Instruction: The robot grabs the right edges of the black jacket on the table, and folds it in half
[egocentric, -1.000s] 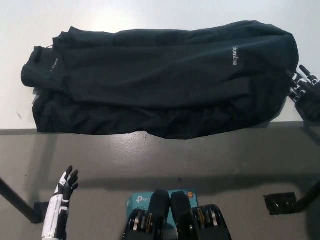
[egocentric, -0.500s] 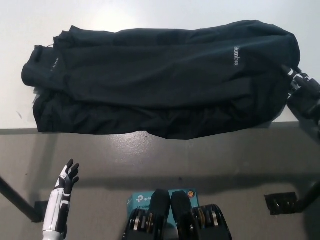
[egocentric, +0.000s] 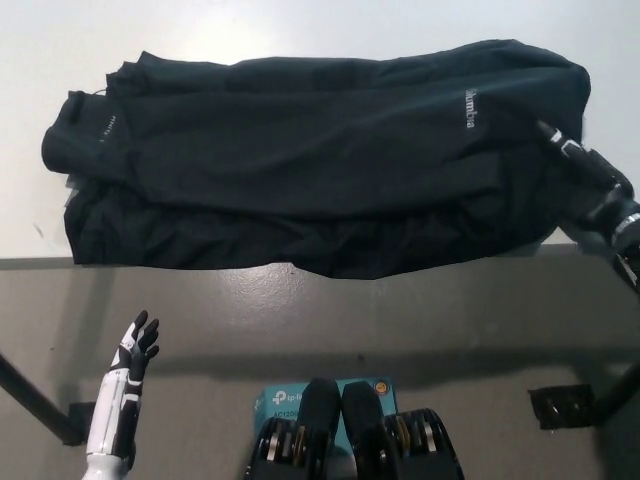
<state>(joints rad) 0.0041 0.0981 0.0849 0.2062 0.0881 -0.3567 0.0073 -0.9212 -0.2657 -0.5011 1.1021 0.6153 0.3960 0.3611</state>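
A soft, matte black jacket (egocentric: 320, 160) lies rumpled across the white tabletop (egocentric: 300, 30), its lower edge overhanging. The black right hand (egocentric: 590, 180) overlaps its right edge; grip unclear, dark on dark. The white left hand (egocentric: 135, 350) hangs low, fingers spread, empty.

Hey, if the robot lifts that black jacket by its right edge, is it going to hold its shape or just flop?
Probably flop: the black jacket lies in soft creases and its front edge droops over the table rim. The fabric looks smooth, so it may slip in the right hand. Layers might slide apart rather than lift together. The left hand hangs low, off the table.
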